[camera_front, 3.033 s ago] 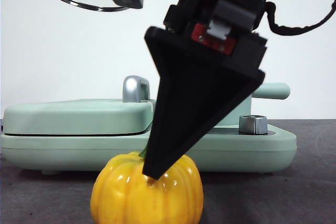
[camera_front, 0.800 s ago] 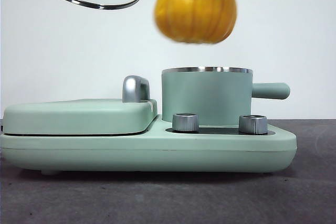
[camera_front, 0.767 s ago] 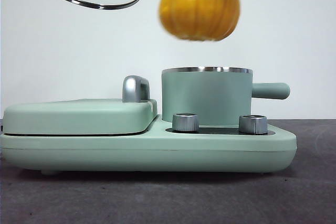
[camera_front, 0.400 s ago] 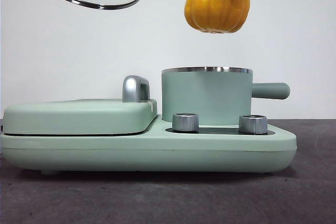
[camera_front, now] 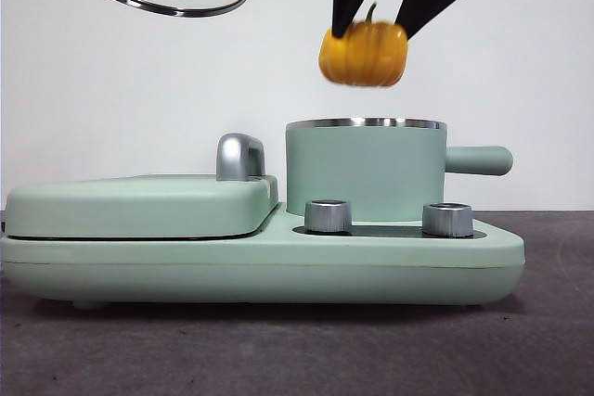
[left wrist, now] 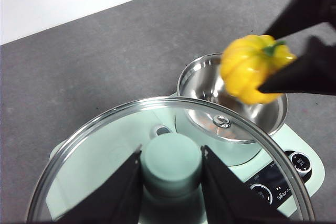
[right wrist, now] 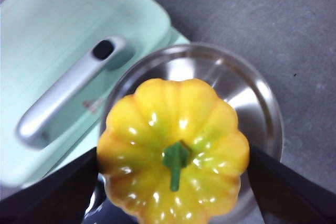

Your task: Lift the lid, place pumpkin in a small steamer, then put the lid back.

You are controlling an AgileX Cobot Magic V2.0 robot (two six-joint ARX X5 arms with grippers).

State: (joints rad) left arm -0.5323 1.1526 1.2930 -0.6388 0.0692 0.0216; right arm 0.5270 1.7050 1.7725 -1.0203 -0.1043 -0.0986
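1. Pumpkin [camera_front: 364, 55], glossy yellow-orange ribbed toy, stem up: clamped in right gripper [camera_front: 388, 2], directly above open mint-green steel-rimmed steamer pot [camera_front: 366, 170] (clear of rim).
2. Glass steel-rimmed lid [left wrist: 173, 166]: left gripper [left wrist: 171, 182] clamps its knob, aloft, aside.

Lighting bright, even, diffuse in all 3 views. Front view: white wall near overexposed; soft shadow under the base appliance [camera_front: 260, 271] on the dark bench; pumpkin [camera_front: 364, 54] slightly motion-blurred, edges soft. Left wrist view: lid [left wrist: 168, 166] glass shows faint reflections; pumpkin [left wrist: 255, 68] blurred. Right wrist view: small specular highlights on pumpkin [right wrist: 173, 148] ribs; glare patches inside small steamer [right wrist: 247, 98]; grill handle [right wrist: 68, 98] out of focus.
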